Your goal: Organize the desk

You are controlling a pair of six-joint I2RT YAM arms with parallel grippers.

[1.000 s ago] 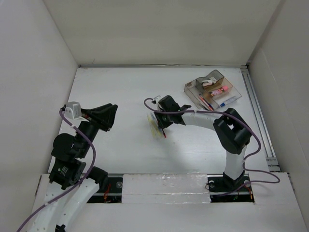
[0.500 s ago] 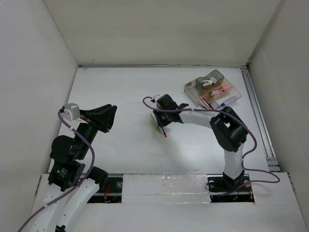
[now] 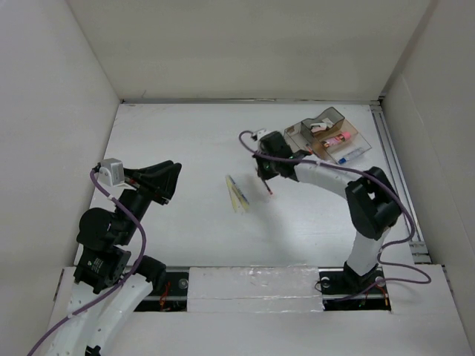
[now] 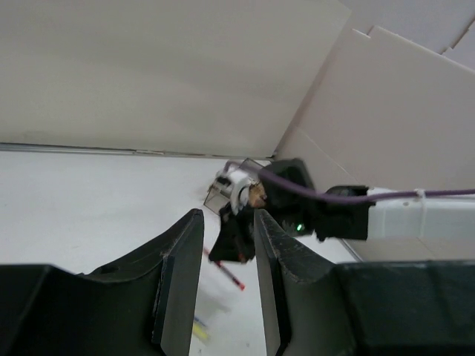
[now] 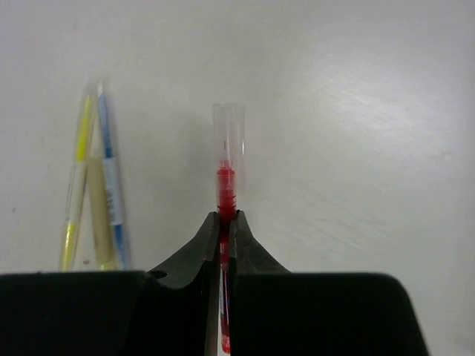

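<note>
Moved: right claw (image 5: 224, 221), off the yellow and blue pens (image 3: 237, 194) toward the tray (image 3: 297, 130).
Right claw: pinching a red pen (image 5: 227, 174).
Left claw (image 4: 226, 222): narrowly spread, over table (image 3: 171, 133).

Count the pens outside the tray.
3 for sure: the red pen is gripped in the right pincer; the yellow pen and the blue pen lie side by side on the desk. A pale stick between them may be a fourth.
</note>
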